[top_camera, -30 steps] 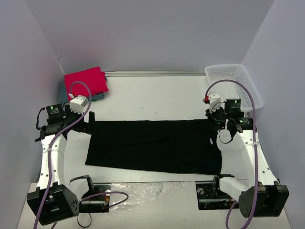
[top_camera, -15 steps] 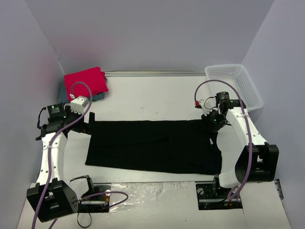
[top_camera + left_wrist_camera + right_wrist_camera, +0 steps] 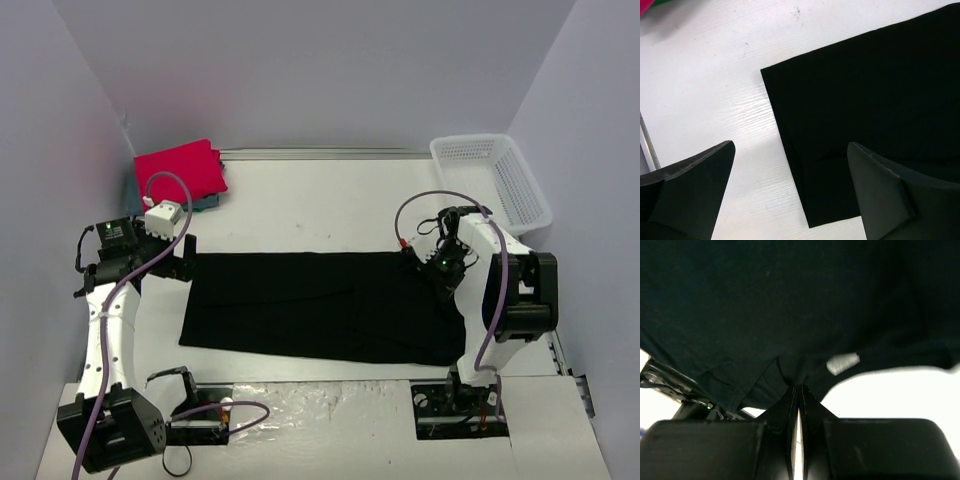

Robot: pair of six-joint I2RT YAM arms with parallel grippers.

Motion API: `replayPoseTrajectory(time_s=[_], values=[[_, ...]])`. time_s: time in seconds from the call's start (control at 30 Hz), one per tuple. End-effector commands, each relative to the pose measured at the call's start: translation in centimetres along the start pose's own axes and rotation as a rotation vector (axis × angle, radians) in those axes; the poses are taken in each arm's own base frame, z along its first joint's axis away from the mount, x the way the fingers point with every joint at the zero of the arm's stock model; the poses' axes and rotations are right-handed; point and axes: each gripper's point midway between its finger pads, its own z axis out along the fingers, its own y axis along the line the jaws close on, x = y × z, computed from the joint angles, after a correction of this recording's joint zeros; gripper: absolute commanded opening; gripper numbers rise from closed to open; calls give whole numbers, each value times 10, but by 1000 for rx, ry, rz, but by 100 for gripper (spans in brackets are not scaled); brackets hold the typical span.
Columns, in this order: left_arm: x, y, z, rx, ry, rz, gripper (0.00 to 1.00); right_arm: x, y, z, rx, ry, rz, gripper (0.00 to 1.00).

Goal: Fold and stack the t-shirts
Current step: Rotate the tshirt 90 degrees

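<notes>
Table (image 3: 300, 200), black t-shirt (image 3: 320, 305), label (image 3: 842, 363) seemingly blank.

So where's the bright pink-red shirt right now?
In the top view, the folded bright pink-red cloth shirt sits at the far left corner of the white table, on a teal-blue shirt, beyond the left gripper.

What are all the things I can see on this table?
black t-shirt: 1, black, spread flat mid-table
red-pink t-shirt: 1, red-pink, folded, far left corner
teal-blue t-shirt: 1, teal-blue, under the red-pink one, only its edge shows
basket: 1, white mesh, far right corner
table: 1, white
left gripper: 1, black fingers, open over the black t-shirt's left corner
right gripper: 1, black fingers, shut on the black t-shirt's right end
</notes>
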Motion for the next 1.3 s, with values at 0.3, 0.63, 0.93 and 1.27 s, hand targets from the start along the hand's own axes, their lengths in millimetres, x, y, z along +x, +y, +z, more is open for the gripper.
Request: replayPoseTrajectory(time_s=[0.3, 0.63, 0.93, 1.27], values=[[-18, 6, -14, -43, -57, 39, 95, -11, -20, 42, -69, 75, 31, 0], [-19, 13, -15, -86, -53, 31, 94, -59, -58, 56, -56, 27, 80, 0], [-21, 32, -20, -191, -45, 16, 94, -160, -115, 54, 17, -60, 42, 0], [-11, 64, -23, -328, 49, 11, 94, -315, -167, 30, 306, -339, -134, 0]])
